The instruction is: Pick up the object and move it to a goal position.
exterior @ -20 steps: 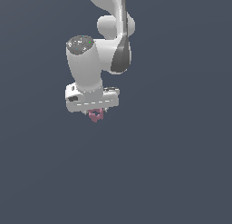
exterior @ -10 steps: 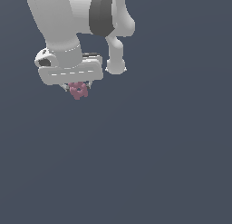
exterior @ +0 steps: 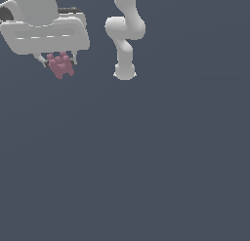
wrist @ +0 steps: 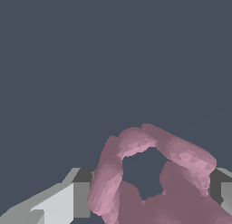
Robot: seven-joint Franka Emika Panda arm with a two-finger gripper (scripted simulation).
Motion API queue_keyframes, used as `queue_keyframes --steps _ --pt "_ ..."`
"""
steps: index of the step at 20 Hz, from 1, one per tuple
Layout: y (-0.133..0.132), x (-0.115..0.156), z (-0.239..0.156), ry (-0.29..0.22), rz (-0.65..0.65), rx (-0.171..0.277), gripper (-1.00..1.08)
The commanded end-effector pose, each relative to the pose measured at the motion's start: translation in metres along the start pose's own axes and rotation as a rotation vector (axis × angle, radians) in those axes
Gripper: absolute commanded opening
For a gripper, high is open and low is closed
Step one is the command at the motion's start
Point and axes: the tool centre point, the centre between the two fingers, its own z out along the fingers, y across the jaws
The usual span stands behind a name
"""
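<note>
Gripper (exterior: pixel 60 65), pinching the pink object (exterior: pixel 61 65) between its fingers, has swung from mid-frame up to the exterior view's upper left over the last second, object riding along, so the carry toward the goal looks well underway.

Pink knobbly ring (wrist: pixel 154 173) clamped between tool (wrist: pixel 152 191) fingers (wrist: pixel 81 198)
</note>
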Motion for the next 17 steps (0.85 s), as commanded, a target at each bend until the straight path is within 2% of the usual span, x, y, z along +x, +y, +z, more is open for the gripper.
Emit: queue_keyframes --steps 1,9,17 --pt "0.010 -0.008 -0.021 -0.001 -0.001 0.001 -1.00" --pt "0.031 -0.022 -0.062 -0.002 -0.001 -0.001 -1.00" --pt "0.037 -0.024 -0.072 -0.002 -0.001 -0.001 -1.00"
